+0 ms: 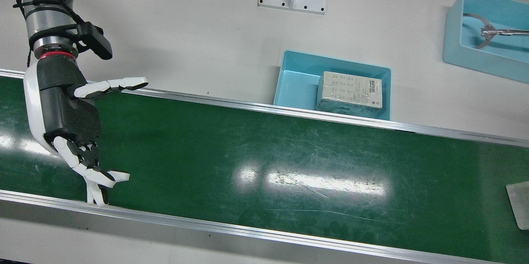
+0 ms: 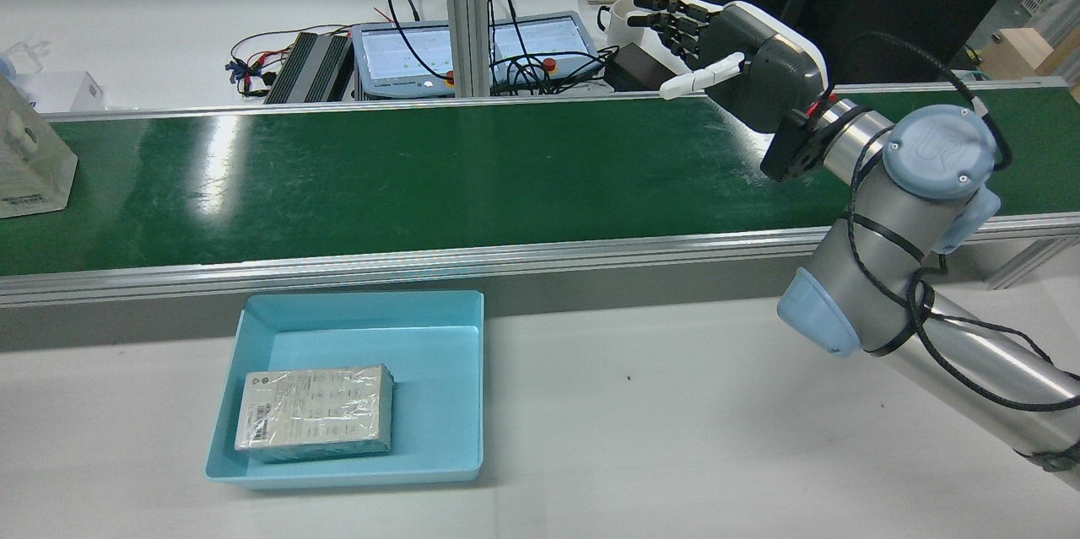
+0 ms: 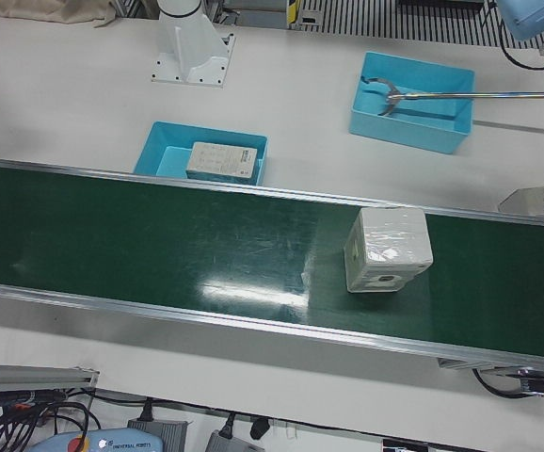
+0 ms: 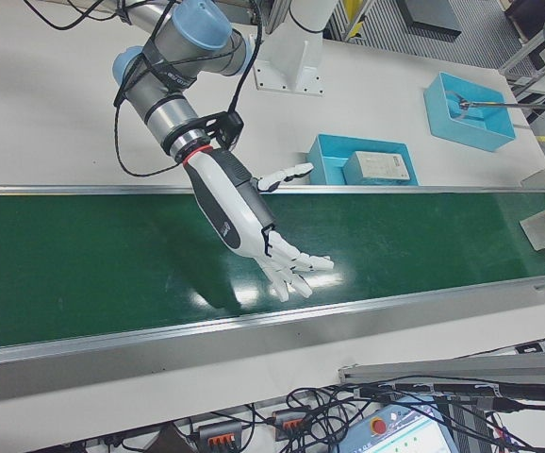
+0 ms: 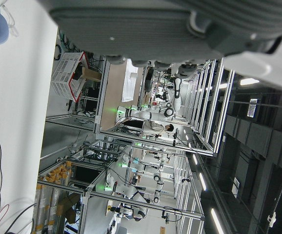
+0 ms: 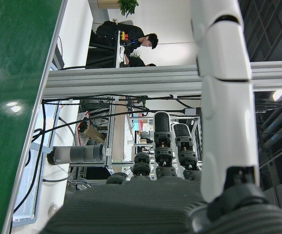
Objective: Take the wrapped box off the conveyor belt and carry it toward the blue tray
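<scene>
I wait: my right hand [image 1: 68, 111] hovers over the conveyor belt [image 1: 264, 156], fingers [image 1: 101, 179] spread, empty. The wrapped box [image 3: 388, 250] lies well apart; next I must close around it.

From my station, the white plastic-wrapped box [image 3: 388, 250] on the green conveyor belt [image 3: 159, 245] shows whole only in the left-front view; the front view's right edge cuts it to a pale corner [image 1: 519, 204], and the rear view's left edge slices it [image 2: 29, 159] too. The print on the flat wrapped carton [image 2: 315, 419] in the blue plastic tray [image 2: 439, 438] is too small for me to read. My left hand [image 5: 180, 29] appears as a dark palm along the top of its own camera, with just the fingertips and part of the white thumb in view, so I cannot tell its pose. The metal tool [image 1: 489, 31] in the second blue bin [image 1: 454, 45] runs off the front view's right edge.
</scene>
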